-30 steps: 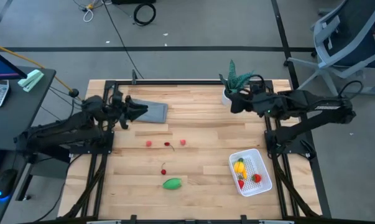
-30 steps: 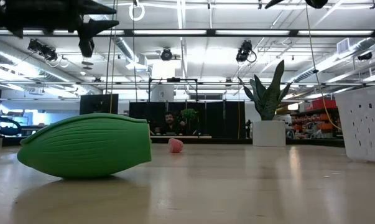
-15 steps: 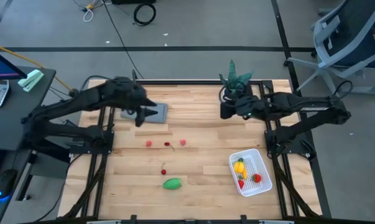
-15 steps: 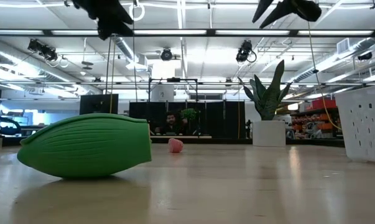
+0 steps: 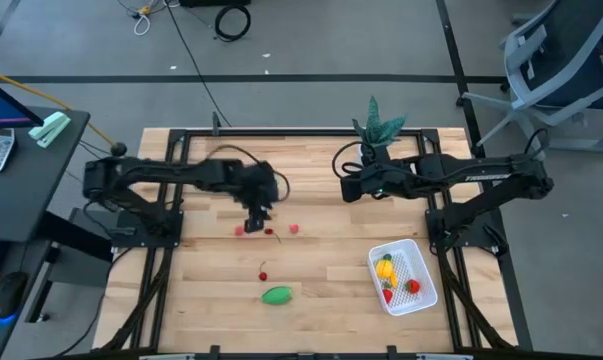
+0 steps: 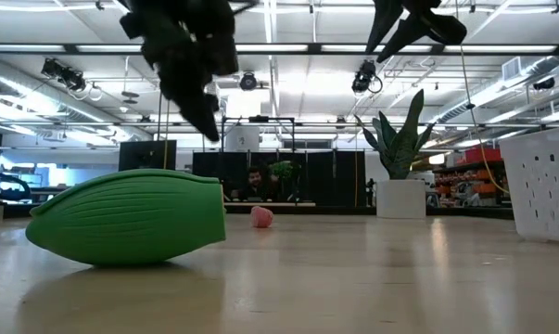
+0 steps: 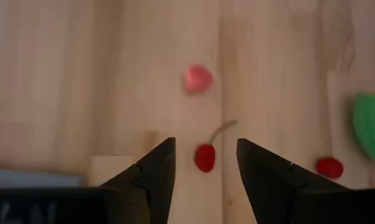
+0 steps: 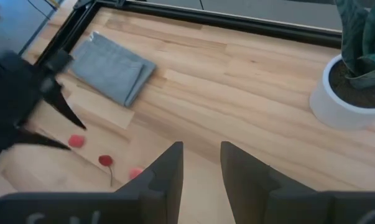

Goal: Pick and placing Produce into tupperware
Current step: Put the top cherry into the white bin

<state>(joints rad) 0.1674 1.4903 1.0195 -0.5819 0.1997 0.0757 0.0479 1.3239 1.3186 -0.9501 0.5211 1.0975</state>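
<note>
Loose produce lies on the wood mid-table: a red piece [image 5: 239, 230], a stemmed cherry [image 5: 271, 232], a pink piece [image 5: 294, 228], a second cherry [image 5: 263, 274] and the green oval [image 5: 276, 295]. My left gripper [image 5: 258, 216] hangs open above the first cherry [image 7: 204, 157], which shows between its fingers without touching them. The white tupperware [image 5: 422, 296] sits near the right front and holds yellow, orange and red pieces. My right gripper [image 5: 345, 188] floats open in the air right of centre, holding nothing.
A potted spiky plant [image 5: 376, 135] stands at the far edge, close behind my right arm. A grey folded cloth [image 8: 112, 74] lies far left, partly under my left arm in the high view. Bare wood stretches between the produce and the tupperware.
My left gripper has swung from over the grey cloth at the far left toward the table's centre and near side, dropping down over the red pieces and tipping to point downward. My right gripper has drifted toward the table's left and slightly nearer. The produce has stayed put.
</note>
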